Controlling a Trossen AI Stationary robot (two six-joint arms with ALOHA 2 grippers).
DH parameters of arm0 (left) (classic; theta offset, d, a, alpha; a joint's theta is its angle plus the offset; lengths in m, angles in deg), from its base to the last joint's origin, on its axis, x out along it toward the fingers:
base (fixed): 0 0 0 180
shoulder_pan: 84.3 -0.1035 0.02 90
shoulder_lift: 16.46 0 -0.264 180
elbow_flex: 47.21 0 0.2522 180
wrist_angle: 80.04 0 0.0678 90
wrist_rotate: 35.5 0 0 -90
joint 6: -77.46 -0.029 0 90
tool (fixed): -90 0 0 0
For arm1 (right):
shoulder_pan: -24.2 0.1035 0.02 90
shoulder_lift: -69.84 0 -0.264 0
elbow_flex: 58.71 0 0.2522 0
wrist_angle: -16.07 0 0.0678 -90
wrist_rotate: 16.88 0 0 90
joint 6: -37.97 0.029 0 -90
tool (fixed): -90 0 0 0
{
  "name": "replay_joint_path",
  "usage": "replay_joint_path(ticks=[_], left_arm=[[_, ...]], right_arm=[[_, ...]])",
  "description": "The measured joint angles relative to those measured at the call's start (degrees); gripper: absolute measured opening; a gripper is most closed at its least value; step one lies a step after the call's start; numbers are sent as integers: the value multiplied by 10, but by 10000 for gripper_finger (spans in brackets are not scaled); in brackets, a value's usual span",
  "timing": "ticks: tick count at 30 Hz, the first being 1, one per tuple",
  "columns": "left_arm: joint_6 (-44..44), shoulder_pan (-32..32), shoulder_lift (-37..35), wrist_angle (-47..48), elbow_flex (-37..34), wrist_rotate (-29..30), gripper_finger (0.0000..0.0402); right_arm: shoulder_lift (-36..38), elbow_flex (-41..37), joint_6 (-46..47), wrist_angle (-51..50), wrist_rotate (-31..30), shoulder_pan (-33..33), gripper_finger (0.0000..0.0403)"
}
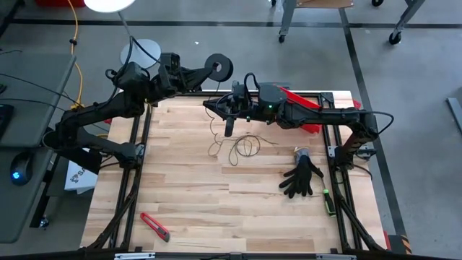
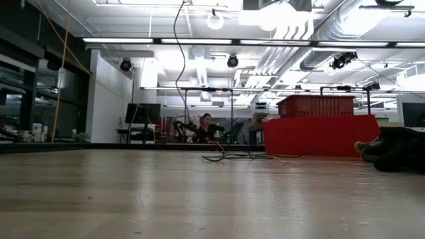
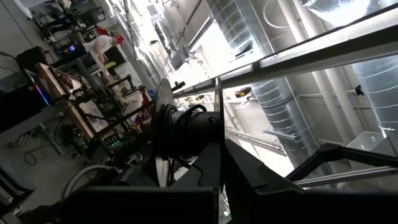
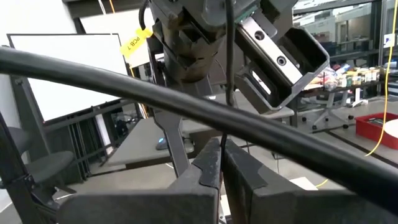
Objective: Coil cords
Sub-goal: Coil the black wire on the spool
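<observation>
We are holding the small round black spool (image 1: pixel 218 68) clamped in our left gripper (image 1: pixel 206 71) at upper centre, while our right gripper (image 1: pixel 228 130) is pinching the thin dark cord (image 1: pixel 244 146) (presumably for winding).

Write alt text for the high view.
Seen from above, the left gripper holds a small round black spool past the wooden table's far edge; the right gripper pinches the thin dark cord looped below.

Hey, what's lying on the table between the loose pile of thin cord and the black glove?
Only bare wood: in the high view the light wooden table shows nothing between the thin dark cord's loose loops and the black fabric glove.
</observation>
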Motion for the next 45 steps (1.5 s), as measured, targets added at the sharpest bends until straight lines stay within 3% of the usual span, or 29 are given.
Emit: replay_joint_path(ticks=[35,45], left_arm=[[3,0,0,-22,0,-3,0],[3,-3,-3,-19,0,-26,0]], right_arm=[[1,1,0,-13,0,-1,0],[1,1,40,-17,1,-12,0]])
